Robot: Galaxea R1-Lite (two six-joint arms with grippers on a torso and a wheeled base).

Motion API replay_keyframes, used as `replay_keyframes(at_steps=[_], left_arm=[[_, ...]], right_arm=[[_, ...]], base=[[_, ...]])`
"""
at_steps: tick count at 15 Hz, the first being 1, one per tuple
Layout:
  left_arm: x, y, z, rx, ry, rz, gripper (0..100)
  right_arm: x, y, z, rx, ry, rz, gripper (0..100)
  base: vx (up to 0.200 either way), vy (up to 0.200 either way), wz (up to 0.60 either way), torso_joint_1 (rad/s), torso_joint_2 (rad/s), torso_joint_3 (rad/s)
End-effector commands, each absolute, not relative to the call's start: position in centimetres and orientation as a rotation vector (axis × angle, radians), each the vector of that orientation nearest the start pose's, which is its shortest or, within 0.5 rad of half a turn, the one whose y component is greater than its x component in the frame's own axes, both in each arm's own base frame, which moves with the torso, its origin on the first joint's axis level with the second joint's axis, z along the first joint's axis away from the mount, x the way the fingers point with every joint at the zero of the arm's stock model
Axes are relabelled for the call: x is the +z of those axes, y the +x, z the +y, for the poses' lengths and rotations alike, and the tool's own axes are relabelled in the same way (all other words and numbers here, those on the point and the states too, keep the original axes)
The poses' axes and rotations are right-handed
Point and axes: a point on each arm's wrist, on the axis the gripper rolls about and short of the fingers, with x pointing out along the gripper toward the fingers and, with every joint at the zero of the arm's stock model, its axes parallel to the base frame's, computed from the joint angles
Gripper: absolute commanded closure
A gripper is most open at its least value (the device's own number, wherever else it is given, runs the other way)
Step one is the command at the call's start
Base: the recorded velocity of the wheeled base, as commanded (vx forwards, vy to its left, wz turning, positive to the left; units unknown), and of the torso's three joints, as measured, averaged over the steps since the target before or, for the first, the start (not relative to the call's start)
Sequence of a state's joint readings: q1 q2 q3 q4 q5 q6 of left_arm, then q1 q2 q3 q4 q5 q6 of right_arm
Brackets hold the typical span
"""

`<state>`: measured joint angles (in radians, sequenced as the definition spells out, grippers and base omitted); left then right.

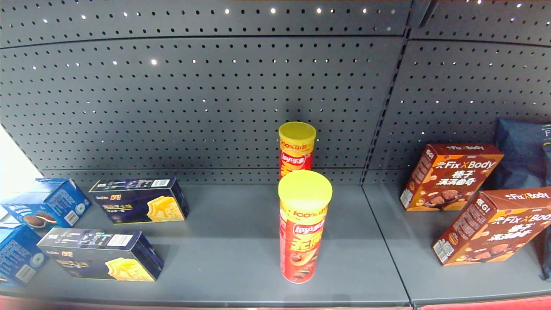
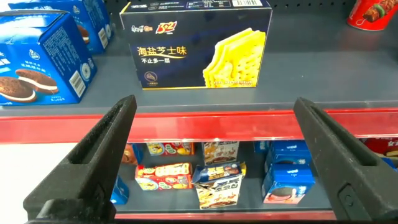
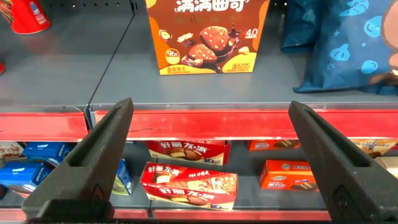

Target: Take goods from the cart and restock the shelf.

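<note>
– Shelf (image 1: 232,224) first: what stands on it?
– Two chip cans, both upright, about the middle. The front can (image 1: 303,228) is close to the front edge. The back can (image 1: 296,148) is straight behind it, by the pegboard back wall (image 1: 193,107).
– And toward the left end?
– Two dark cracker boxes, the far one (image 1: 140,200) and the near one (image 1: 101,254), apart from each other. Two blue cookie boxes (image 1: 47,202) sit at the left edge itself.
– The right end?
– Two brown cookie boxes. The rear one (image 1: 450,176) is near the wall and the front one (image 1: 490,226) is turned at an angle. A dark blue bag (image 1: 518,150) fills the back right corner.
– The grippers?
– Both are spread wide with nothing between the fingers. The left gripper (image 2: 214,106) hangs before the red front edge (image 2: 205,121), opposite a cracker box. The right gripper (image 3: 210,106) hangs before that edge too, opposite a brown box. Under the edge, a lower shelf (image 3: 249,190) carries more boxes.
</note>
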<state>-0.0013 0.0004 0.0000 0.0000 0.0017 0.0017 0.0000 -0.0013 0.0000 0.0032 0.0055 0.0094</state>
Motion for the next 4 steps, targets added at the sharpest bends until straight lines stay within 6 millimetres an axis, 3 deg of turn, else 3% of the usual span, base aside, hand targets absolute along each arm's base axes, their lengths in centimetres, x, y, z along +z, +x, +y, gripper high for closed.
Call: replay_keyframes(at_steps=[1, 4], left_arm=[[7.55, -2.28, 0.01, 0.000, 0.002, 0.000, 0], [7.55, -2.28, 0.01, 0.000, 0.002, 0.000, 0]], right_arm=[[7.52, -2.28, 0.01, 0.006, 0.009, 0.003, 0], [7.52, -2.28, 0.01, 0.005, 0.006, 0.003, 0]], base=[[0.000, 0.000, 0.00, 0.000, 0.00, 0.000], [0.000, 0.000, 0.00, 0.000, 0.00, 0.000]])
